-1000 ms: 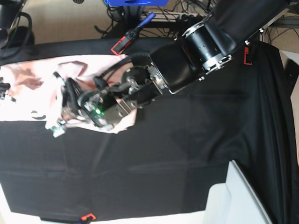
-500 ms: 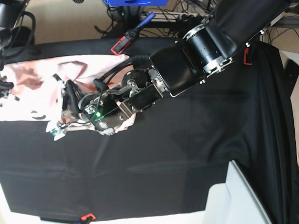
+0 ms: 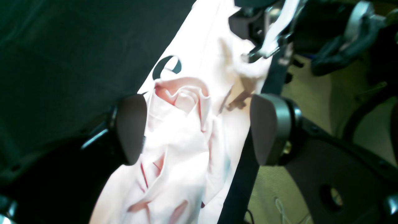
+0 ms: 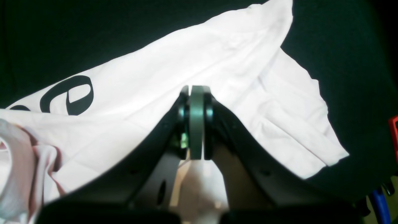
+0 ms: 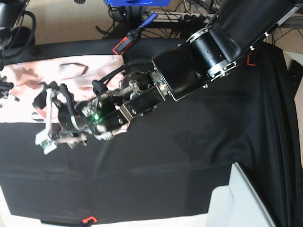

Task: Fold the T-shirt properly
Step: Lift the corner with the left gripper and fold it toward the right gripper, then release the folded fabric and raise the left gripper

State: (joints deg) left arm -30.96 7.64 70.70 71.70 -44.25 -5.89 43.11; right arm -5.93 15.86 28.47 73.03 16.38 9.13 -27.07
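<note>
The pale pink T-shirt (image 5: 61,71) lies wrinkled at the table's far left, with dark lettering (image 4: 70,95) on it. My left gripper (image 5: 45,120) reaches across to the shirt's near edge and stands open. In the left wrist view its wide-apart pads (image 3: 130,127) flank a bunched fold of the T-shirt (image 3: 183,149) without clamping it. My right gripper (image 4: 196,121) is shut over the flat T-shirt (image 4: 217,56); whether cloth is pinched does not show. In the base view the right gripper (image 5: 4,90) is at the left edge.
A black table cloth (image 5: 189,156) covers the table. Red clamps (image 5: 122,46) (image 5: 89,220) (image 5: 250,56) grip its edges. A white object (image 5: 241,203) stands at the near right corner. Cables lie behind the table's back edge.
My left gripper moved left along the shirt's near edge and opened, letting go of the bunched cloth. The pink fold by the arm is drawn left. The right gripper stayed.
</note>
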